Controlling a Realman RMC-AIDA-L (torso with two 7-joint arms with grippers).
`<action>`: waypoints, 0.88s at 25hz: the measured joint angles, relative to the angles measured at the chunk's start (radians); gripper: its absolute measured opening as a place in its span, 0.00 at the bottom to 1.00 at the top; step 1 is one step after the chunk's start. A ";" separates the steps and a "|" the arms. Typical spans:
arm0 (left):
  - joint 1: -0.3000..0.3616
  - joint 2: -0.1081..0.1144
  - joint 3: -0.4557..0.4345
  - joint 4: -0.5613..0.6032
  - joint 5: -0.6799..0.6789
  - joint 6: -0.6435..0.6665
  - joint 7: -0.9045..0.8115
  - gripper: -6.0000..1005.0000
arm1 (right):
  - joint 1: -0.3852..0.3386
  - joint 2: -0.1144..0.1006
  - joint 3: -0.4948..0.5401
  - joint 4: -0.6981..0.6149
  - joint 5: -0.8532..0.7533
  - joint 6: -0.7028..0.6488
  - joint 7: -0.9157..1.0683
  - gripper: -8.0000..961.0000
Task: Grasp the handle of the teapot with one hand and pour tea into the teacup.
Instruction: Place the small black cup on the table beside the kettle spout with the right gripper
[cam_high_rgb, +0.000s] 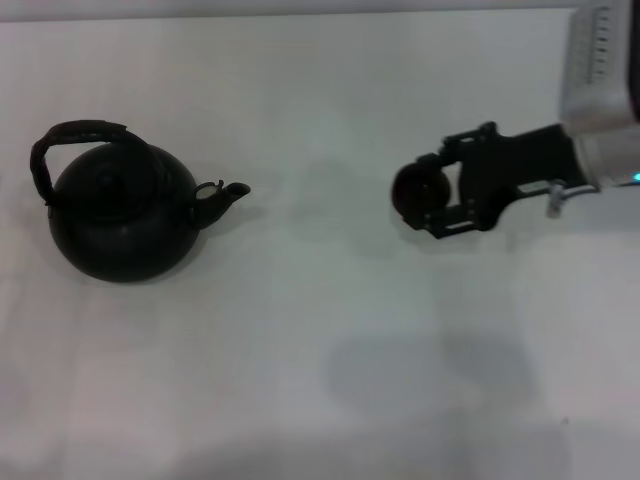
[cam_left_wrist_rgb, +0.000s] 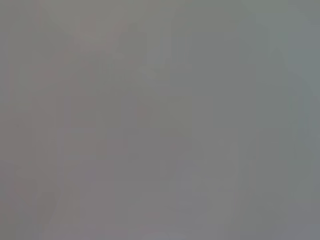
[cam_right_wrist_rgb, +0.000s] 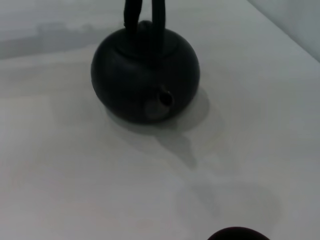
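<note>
Teapot (cam_high_rgb: 120, 215) placed at nine o'clock near table (cam_high_rgb: 330, 400) edge, spout toward three, teacup (cam_high_rgb: 412, 192) clasped by right gripper (cam_high_rgb: 428, 200) at three, open table between.

text: none legible | labels: none | brands: none | numbers: none | signs: none

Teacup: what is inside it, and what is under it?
The teacup sits between the right gripper fingers above the white table. Its shadow lies below, so it seems lifted. Its inside cannot be seen. The teapot stands apart on the robot's left.
</note>
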 joint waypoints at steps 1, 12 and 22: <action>0.000 0.000 0.000 0.000 0.000 0.000 0.000 0.65 | 0.005 0.001 -0.012 -0.001 0.002 -0.010 0.005 0.76; -0.005 -0.001 0.002 0.000 0.000 0.000 0.000 0.65 | 0.046 0.007 -0.154 -0.028 -0.001 -0.130 0.043 0.76; -0.019 0.001 0.001 0.000 0.000 -0.003 0.000 0.65 | 0.064 0.007 -0.225 -0.093 -0.004 -0.215 0.044 0.76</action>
